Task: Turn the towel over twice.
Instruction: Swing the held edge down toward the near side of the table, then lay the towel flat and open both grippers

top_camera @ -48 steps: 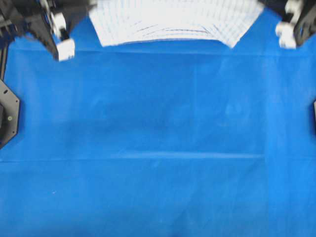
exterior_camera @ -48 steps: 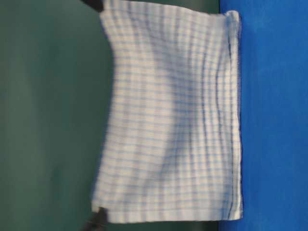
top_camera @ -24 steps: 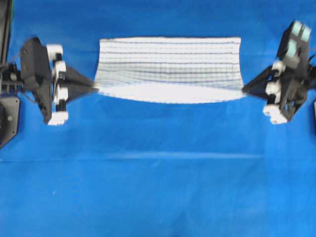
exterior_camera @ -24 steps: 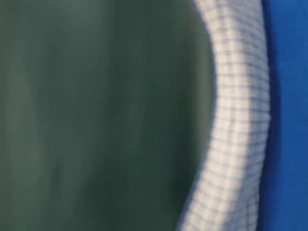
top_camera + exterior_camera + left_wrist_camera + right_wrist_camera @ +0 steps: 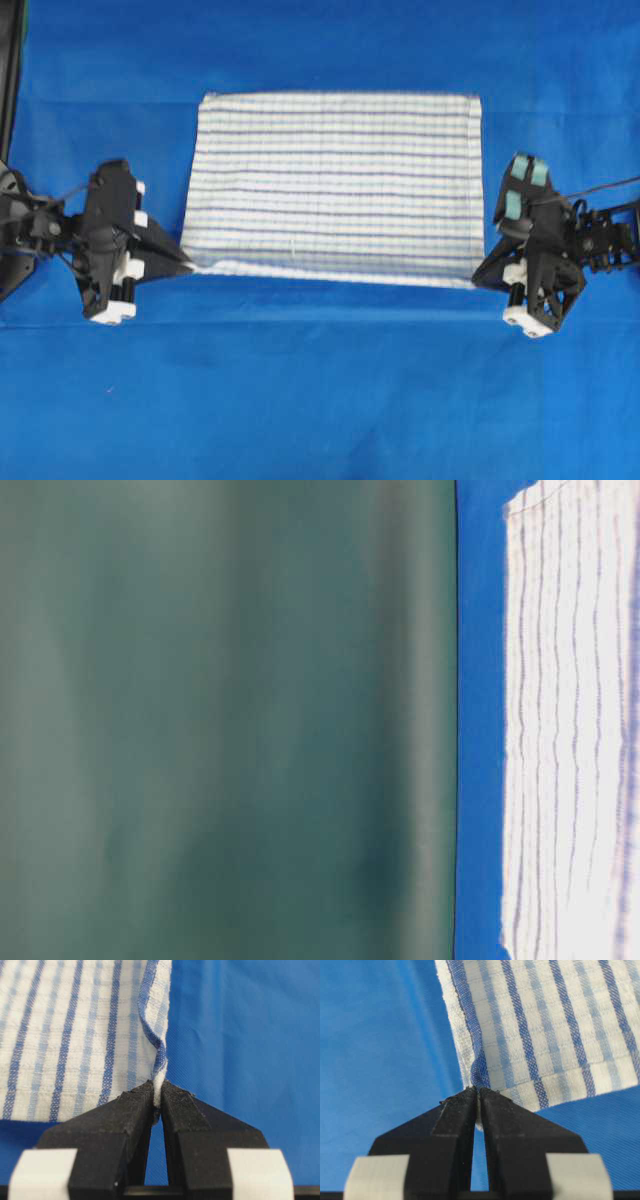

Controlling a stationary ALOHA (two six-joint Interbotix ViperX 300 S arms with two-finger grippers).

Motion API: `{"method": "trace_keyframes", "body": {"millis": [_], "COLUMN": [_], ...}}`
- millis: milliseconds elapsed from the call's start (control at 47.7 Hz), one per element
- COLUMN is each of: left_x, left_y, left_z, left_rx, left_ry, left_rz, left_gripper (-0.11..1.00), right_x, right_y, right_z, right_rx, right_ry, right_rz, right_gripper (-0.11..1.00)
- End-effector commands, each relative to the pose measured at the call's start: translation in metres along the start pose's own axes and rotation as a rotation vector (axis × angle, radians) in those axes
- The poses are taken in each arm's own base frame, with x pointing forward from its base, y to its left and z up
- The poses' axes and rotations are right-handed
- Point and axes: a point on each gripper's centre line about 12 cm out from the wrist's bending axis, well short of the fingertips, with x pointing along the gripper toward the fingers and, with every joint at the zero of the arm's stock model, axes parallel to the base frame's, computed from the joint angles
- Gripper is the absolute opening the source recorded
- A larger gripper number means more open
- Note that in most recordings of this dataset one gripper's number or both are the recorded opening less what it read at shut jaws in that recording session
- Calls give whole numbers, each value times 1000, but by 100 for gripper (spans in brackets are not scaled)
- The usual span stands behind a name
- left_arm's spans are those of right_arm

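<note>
On blue table cover (image 5: 320,380), towel (image 5: 335,185) flat but for its raised near edge — left gripper (image 5: 190,268), right gripper (image 5: 478,277) pinching its near corners.

A second ago the towel (image 5: 335,185) hung spread out at the far edge of the table, held up off the blue cover (image 5: 320,390) like a curtain; half a second ago it sagged between the arms, its far part spread on the cover. Now it lies spread flat, striped face up, all but its near edge, held up and drawn toward the front. The left gripper (image 5: 190,267) has swung in from the far left corner and come down to the towel's near left corner, and the right gripper (image 5: 478,277) has done likewise at the near right corner. In the table-level view the far part of the hanging cloth has dropped to a flat sheet (image 5: 570,740).
</note>
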Motion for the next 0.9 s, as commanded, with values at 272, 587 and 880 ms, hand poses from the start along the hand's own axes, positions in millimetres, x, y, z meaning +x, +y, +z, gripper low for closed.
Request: {"method": "trace_keyframes", "body": {"millis": [272, 587, 880], "left_x": [7, 8, -1], "left_y": [-10, -10, -15], "left_z": [4, 6, 27], "left_rx": [16, 14, 42], "left_ry": [-17, -22, -58], "left_rz": [-33, -32, -40], "left_gripper": [3, 6, 71], "right_x": [0, 0, -15], "right_y": [11, 11, 19], "right_z": [7, 7, 22], "right_rx": [-17, -38, -120], "right_ry": [-17, -18, -78], "right_rz": [26, 23, 47], "right_gripper": [5, 6, 58]}}
